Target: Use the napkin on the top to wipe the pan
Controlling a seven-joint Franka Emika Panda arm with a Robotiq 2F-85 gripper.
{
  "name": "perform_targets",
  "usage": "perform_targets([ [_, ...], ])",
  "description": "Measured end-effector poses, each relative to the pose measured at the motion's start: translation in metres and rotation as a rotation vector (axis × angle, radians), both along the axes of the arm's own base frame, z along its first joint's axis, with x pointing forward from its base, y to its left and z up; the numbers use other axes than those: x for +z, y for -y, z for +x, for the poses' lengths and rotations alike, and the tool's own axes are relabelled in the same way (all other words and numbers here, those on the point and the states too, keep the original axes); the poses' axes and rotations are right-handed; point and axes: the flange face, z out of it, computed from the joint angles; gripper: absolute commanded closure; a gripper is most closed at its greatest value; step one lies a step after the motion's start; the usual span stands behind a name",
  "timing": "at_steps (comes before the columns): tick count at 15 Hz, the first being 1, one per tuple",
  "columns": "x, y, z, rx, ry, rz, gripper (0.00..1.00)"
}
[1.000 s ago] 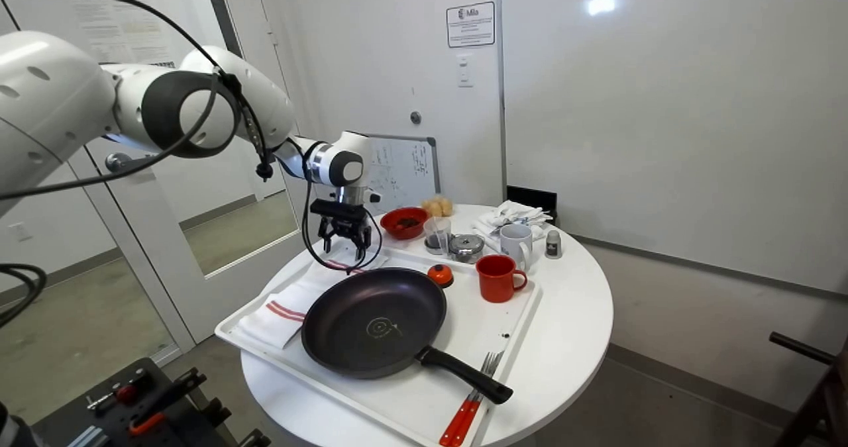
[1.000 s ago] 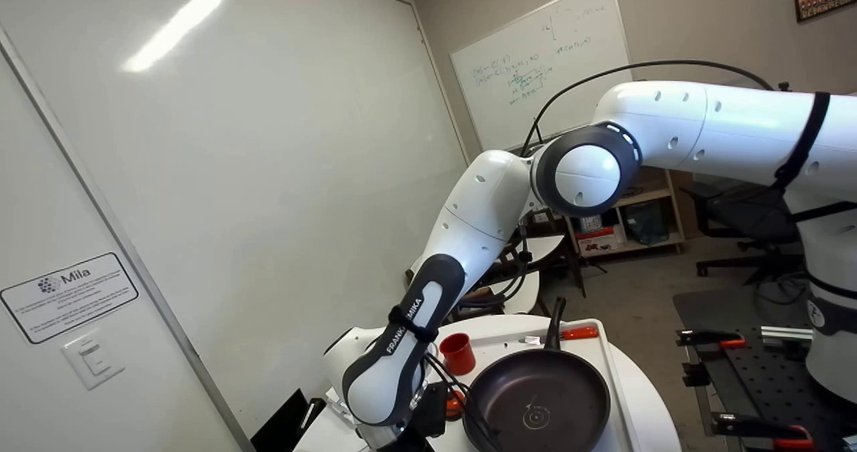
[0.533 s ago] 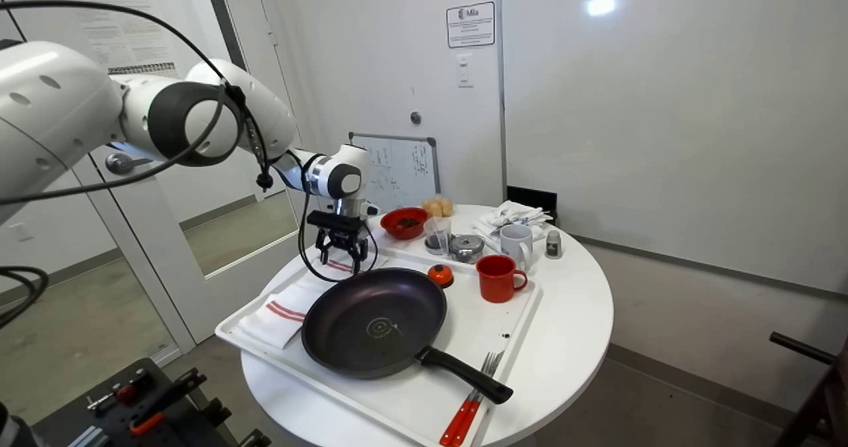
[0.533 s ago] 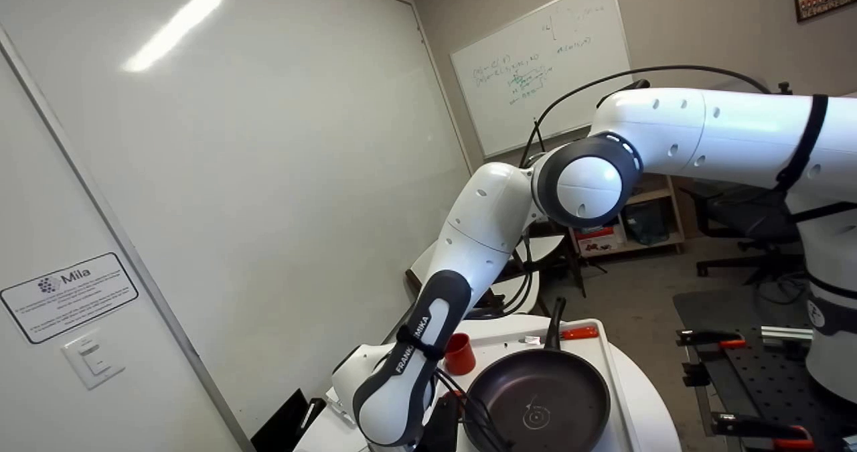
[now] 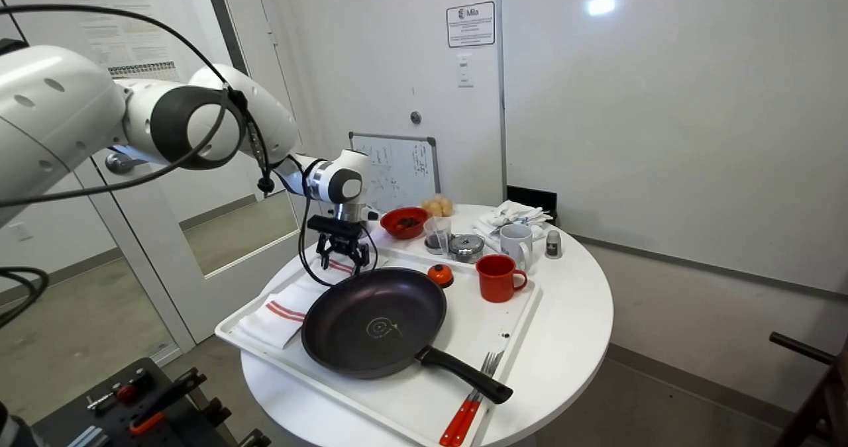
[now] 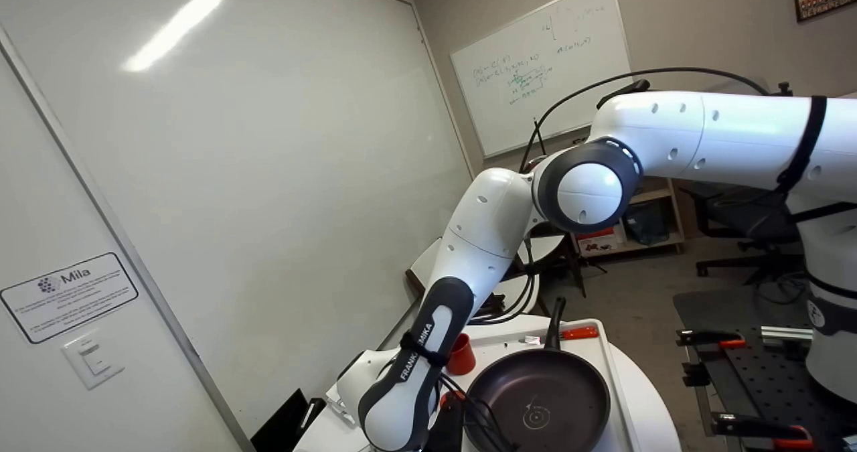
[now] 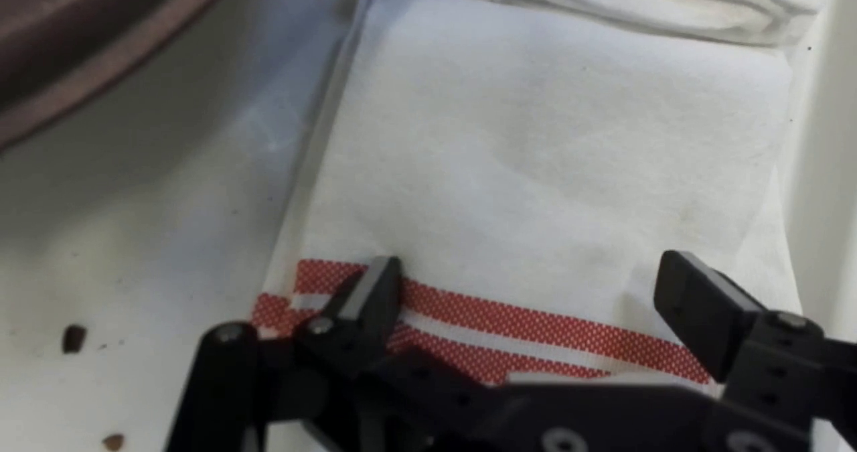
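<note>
White red-striped napkin (image 7: 549,157), claw (image 7: 529,270) over it — jaws apart, dark pan (image 5: 374,321) nearby

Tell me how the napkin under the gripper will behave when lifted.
The napkin will probably sag, since it looks like soft woven cloth. It may unfold as it rises: its edge shows stacked layers. Thin and flat, it is likely light for its size.

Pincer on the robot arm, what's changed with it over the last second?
The pincer and arm came down toward the striped napkin beneath; jaws open, nothing taken hold of or let go. The pan and red mug stayed put.
</note>
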Motion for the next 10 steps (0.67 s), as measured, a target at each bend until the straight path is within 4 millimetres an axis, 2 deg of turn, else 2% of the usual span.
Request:
perform_targets([
  [5, -0.0009, 0.0020, 0.0002, -0.010, 0.001, -0.018, 0.66],
  [10, 0.0063, -0.0052, 0.0016, -0.021, 0.010, -0.023, 0.99],
])
